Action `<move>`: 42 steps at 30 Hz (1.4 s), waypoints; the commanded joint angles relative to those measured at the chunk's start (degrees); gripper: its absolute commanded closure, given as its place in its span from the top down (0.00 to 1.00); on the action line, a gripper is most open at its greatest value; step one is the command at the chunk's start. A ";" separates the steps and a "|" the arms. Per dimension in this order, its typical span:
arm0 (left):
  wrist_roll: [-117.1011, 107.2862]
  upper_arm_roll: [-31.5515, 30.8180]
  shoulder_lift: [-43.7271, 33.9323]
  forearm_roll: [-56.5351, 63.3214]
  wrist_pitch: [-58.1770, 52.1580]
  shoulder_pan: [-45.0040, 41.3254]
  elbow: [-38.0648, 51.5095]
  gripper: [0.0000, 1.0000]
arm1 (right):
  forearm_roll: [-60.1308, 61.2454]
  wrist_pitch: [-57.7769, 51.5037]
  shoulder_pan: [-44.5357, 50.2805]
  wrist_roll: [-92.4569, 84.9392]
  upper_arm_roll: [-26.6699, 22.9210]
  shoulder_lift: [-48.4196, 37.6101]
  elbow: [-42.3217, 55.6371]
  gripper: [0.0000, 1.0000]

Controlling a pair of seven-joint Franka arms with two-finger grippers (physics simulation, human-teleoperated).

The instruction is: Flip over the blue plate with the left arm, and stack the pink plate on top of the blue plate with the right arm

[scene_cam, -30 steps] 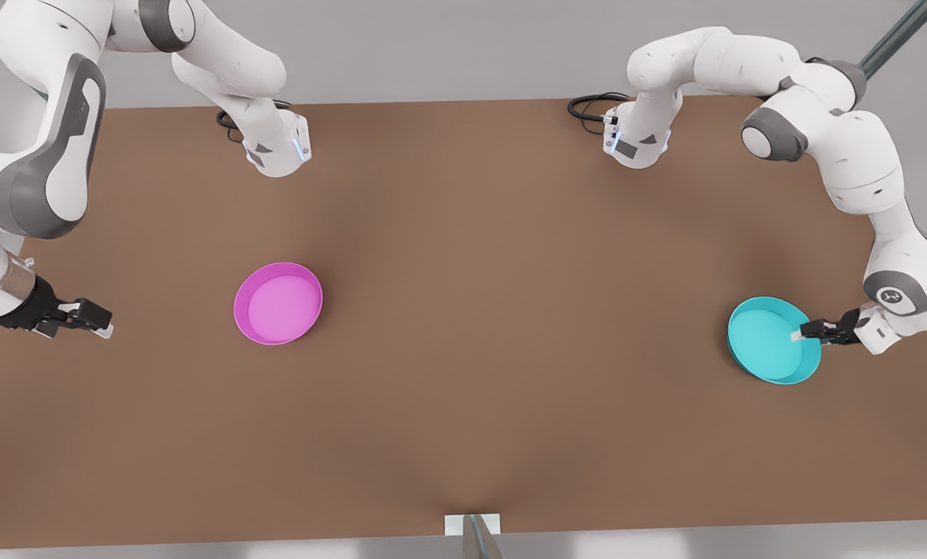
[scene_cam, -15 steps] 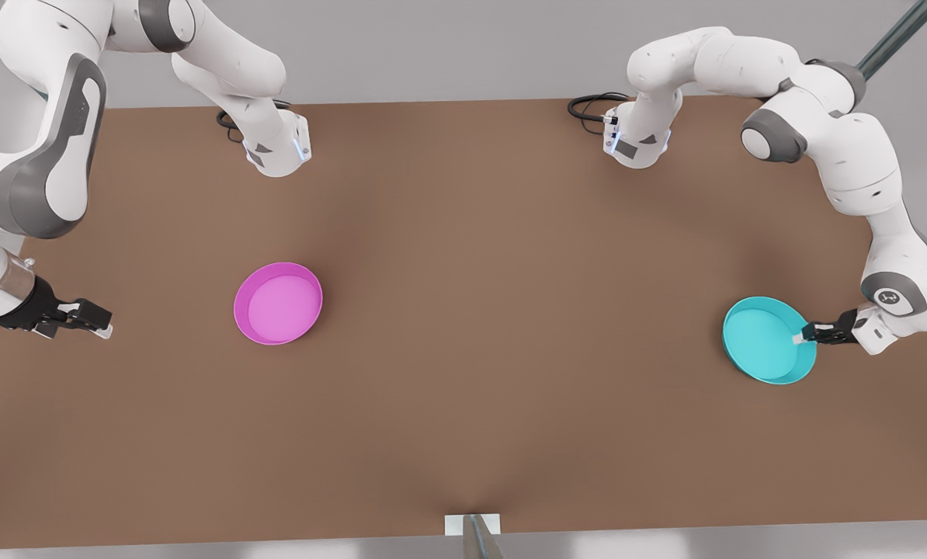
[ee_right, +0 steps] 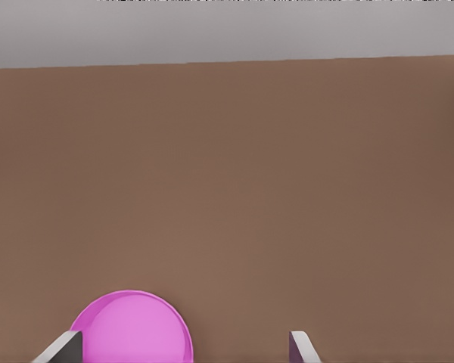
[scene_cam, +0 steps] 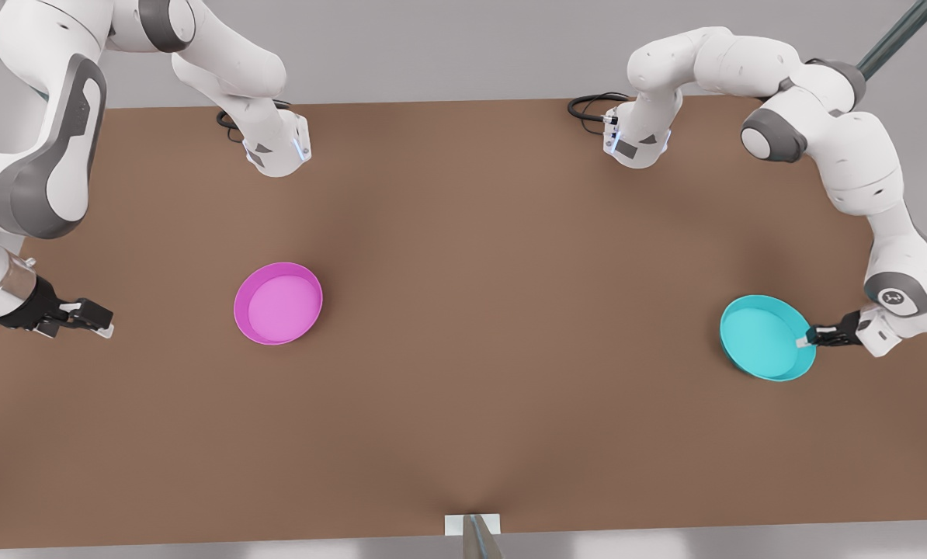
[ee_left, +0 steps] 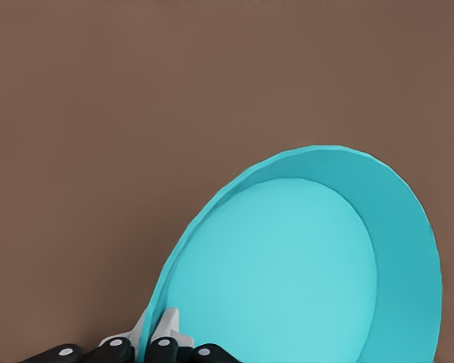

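The blue plate (scene_cam: 762,338) is at the front view's right, open side up and tilted. My left gripper (scene_cam: 806,340) is shut on its rim on the side nearest that arm. The left wrist view shows the blue plate (ee_left: 287,280) close up, with the left gripper (ee_left: 153,334) pinching the rim wall. The pink plate (scene_cam: 277,304) lies flat on the table, open side up, left of centre in the front view. My right gripper (scene_cam: 103,321) waits open near the table's edge at the front view's left, well apart from the pink plate (ee_right: 132,329).
The brown table (scene_cam: 479,349) carries both arm bases (scene_cam: 277,151) (scene_cam: 636,144) at its far edge, each with a black cable. A small white bracket (scene_cam: 473,525) sits at the middle of the near edge.
The left gripper has turned and drawn back slightly with the blue plate's rim in it. The plate has shifted a little toward the front view's left and tilted. The right arm and pink plate stayed still.
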 commanded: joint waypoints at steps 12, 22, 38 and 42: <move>-15.44 -0.45 -2.30 4.42 -8.64 -6.58 6.42 0.21 | 0.00 0.09 0.00 0.00 0.00 -0.03 0.05 1.00; -35.04 -0.36 -6.52 15.40 -14.71 -18.36 11.26 0.21 | 0.00 0.09 0.00 0.00 0.00 0.06 0.05 1.00; -62.81 -0.28 -13.29 35.08 -20.95 -44.20 11.17 0.21 | 0.00 0.26 0.00 0.09 0.00 -0.03 0.05 1.00; -71.33 -0.28 -13.38 42.38 -23.06 -52.19 11.17 0.21 | 0.00 0.35 0.00 0.09 0.00 -0.03 0.05 1.00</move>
